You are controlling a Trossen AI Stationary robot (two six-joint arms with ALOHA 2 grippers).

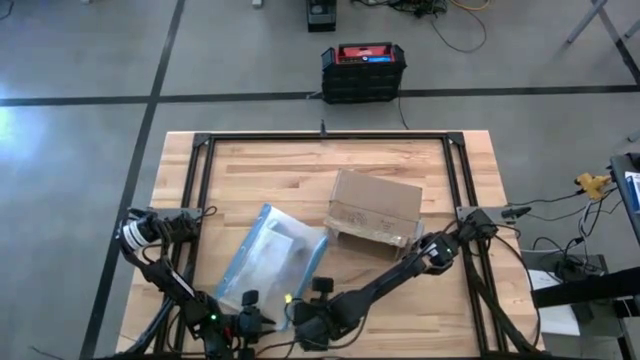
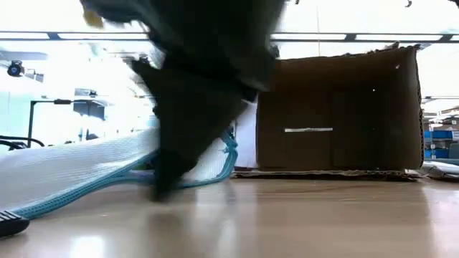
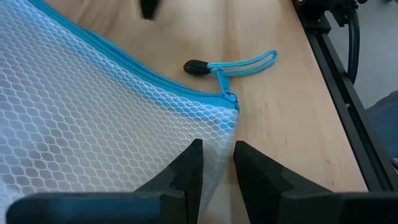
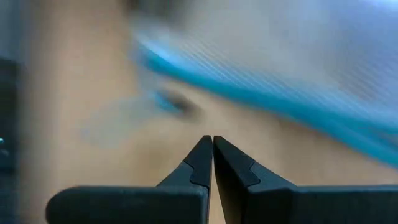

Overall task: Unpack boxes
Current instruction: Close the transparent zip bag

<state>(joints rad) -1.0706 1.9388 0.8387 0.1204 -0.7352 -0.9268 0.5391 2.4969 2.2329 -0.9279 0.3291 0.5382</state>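
Observation:
A brown cardboard box (image 1: 375, 210) (image 2: 337, 107) stands on the table's right half, one open side facing the near edge, with a flap flat on the wood. A clear mesh pouch with a blue zipper edge (image 1: 268, 255) (image 3: 81, 124) lies flat to its left. My left gripper (image 1: 247, 312) (image 3: 217, 165) is at the pouch's near corner, shut on it. My right gripper (image 1: 303, 320) (image 4: 212, 142) hovers just right of that corner, fingers shut and touching nothing. The zipper pull cord (image 3: 239, 62) lies on the wood beside the corner. My left gripper pinches the pouch's near corner (image 3: 219, 134), just below the zipper's end, between its two fingers. The fingers come in low from the table's near edge. The rest of the pouch lies on the table.
A black frame rail (image 1: 325, 137) runs around the table's working area. A black-and-red plastic case (image 1: 364, 70) sits on the floor past the far edge. In the low view a dark blurred arm (image 2: 193, 93) stands in front of the pouch. Bare wood lies between box and near edge.

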